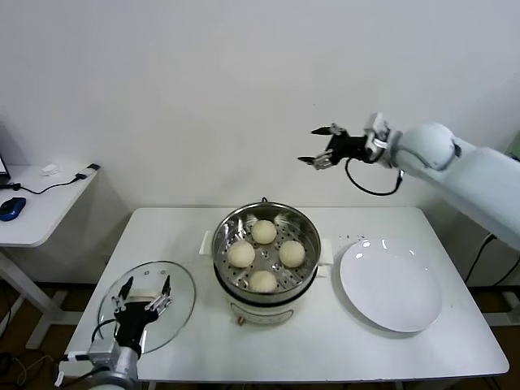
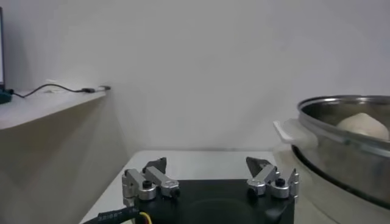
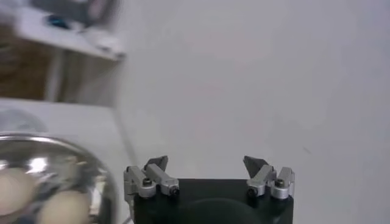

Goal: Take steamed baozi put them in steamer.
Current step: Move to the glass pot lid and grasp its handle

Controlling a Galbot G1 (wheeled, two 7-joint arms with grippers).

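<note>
The steel steamer (image 1: 266, 280) stands at the table's middle. Several cream-white baozi lie on its perforated tray: one at the back (image 1: 263, 231), one on the left (image 1: 241, 254), one on the right (image 1: 292, 253), one at the front (image 1: 262, 281). My right gripper (image 1: 320, 145) is open and empty, raised high above and behind the steamer, near the wall. In the right wrist view (image 3: 206, 163) the steamer (image 3: 91, 176) and two baozi (image 3: 12, 189) lie below. My left gripper (image 1: 145, 289) is open and empty, low at the front left; the left wrist view (image 2: 207, 165) shows the steamer's side (image 2: 341, 152).
A glass lid (image 1: 172, 313) lies on the table's front left, under my left gripper. A flat white plate (image 1: 390, 284) lies right of the steamer. A side table (image 1: 36, 207) with a mouse and cables stands at the far left. A white wall is behind.
</note>
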